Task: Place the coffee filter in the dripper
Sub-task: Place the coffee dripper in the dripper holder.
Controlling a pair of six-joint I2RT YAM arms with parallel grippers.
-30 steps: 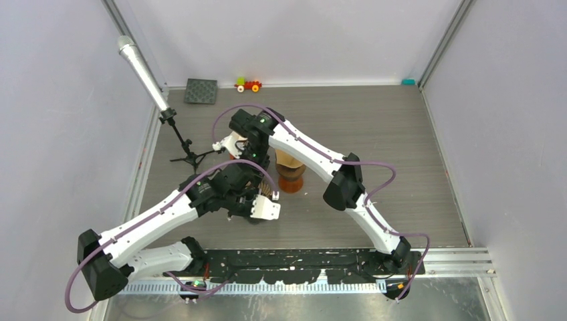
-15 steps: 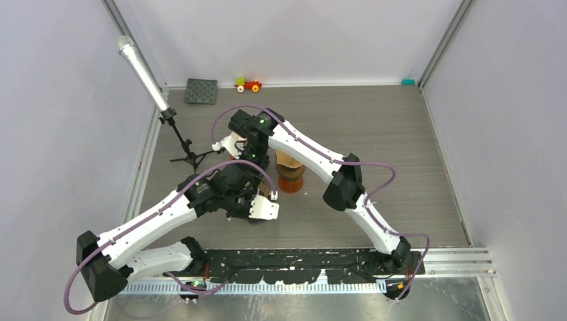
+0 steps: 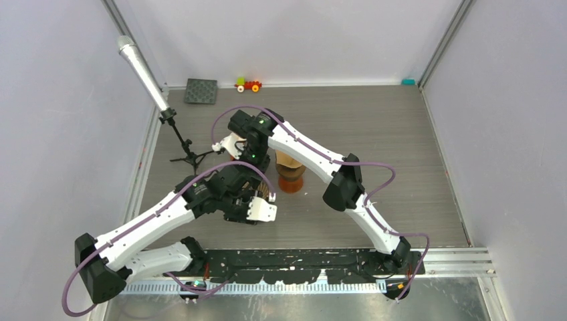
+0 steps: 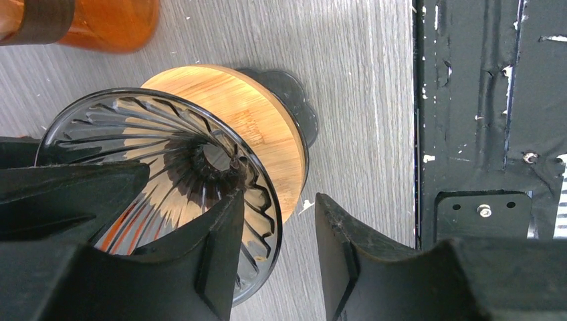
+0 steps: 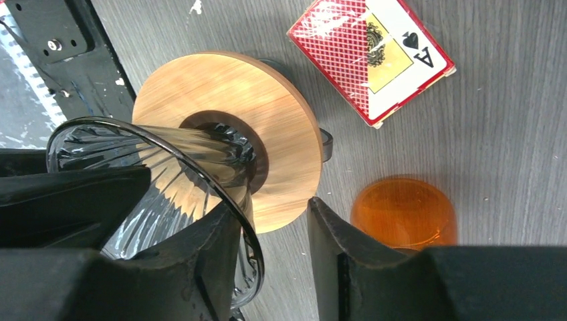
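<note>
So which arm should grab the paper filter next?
Probably the right. The right gripper and left gripper both sit at the clear glass dripper, but the right is nearer the brown paper filter atop the orange carafe.

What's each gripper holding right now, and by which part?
Nothing is clamped: left gripper and right gripper each straddle the rim of the dripper, jaws apart with a visible gap.

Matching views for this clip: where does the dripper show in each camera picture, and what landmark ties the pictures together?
Top external: dripper left of centre, mostly hidden, only a sliver showing.
Left wrist: dripper left of centre, ribbed glass cone over its wooden ring.
Right wrist: dripper left of centre, wooden ring toward the top.
Shared landmark: orange glass vessel, top-left in the left wrist, lower right in the right wrist.
</note>
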